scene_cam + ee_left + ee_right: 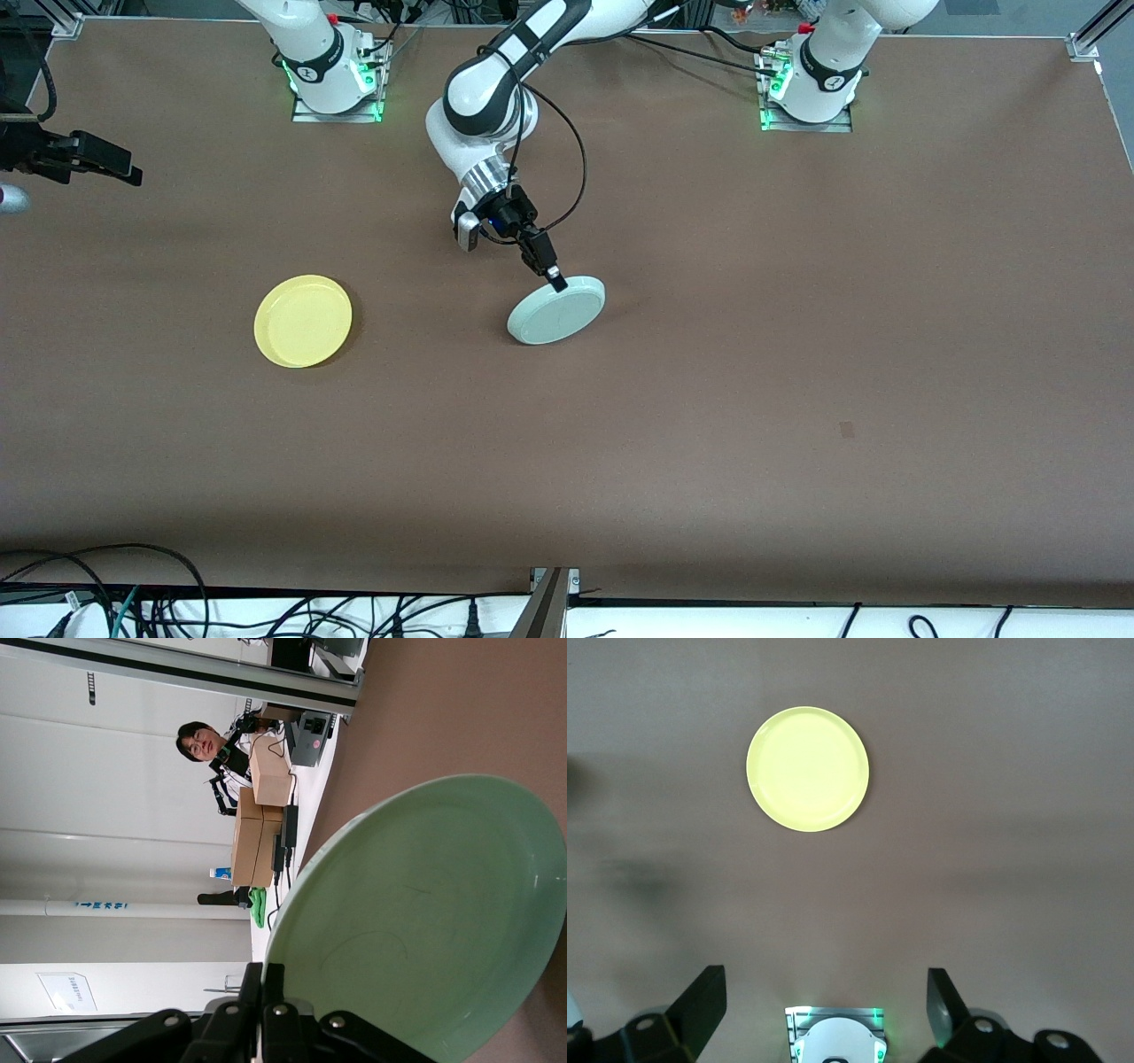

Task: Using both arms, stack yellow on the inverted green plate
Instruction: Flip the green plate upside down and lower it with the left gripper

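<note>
The pale green plate (556,310) is near the middle of the table, tilted up on edge. My left gripper (558,283) is shut on its rim. In the left wrist view the green plate (425,921) fills much of the right half and the left gripper (275,979) pinches its edge. The yellow plate (303,320) lies flat on the table toward the right arm's end, rim up. In the right wrist view the right gripper (824,979) is open and empty, high over the table, looking down on the yellow plate (808,769).
The right arm's base (330,66) and the left arm's base (811,84) stand along the table's back edge. Cables lie off the front edge (177,611). Brown tabletop (753,372) lies around both plates.
</note>
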{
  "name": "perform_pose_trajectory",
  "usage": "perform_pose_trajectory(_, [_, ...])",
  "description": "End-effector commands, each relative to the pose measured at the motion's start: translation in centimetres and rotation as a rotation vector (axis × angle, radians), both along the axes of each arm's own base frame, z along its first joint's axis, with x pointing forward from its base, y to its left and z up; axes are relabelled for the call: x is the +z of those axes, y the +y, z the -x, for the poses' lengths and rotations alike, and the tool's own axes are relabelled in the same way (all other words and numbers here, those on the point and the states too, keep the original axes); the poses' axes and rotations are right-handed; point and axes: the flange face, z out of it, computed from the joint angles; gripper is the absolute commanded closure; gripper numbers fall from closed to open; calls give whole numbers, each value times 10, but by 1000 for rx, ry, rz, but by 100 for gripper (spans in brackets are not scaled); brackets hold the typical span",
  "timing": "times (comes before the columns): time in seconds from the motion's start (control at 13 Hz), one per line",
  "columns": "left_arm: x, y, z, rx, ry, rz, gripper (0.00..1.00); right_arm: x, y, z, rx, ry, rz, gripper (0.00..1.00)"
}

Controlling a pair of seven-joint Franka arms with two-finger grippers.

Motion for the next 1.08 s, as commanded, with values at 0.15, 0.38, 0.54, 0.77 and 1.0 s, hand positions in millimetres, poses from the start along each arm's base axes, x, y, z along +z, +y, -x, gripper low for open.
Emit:
perform_pose_trajectory(0.15, [-17, -22, 35, -44, 21, 41, 57, 2, -2, 4, -10, 12, 0, 0])
perform_pose_trajectory(0.38, [-30, -42, 78, -83, 66, 94, 38, 1, -5, 6, -17, 31, -9, 0])
perform_pose_trajectory(0.54, [-34, -55, 95, -129, 125, 147, 13, 0, -5, 7, -19, 35, -12, 0])
perform_pose_trajectory(0.77, [-29, -71, 99, -141, 260, 333, 0, -1, -14, 7, -36, 37, -13, 0])
perform_pose_trajectory(1.0, [-15, -84, 100, -67, 313, 615, 0, -13, -17, -1, -41, 50, -11, 0])
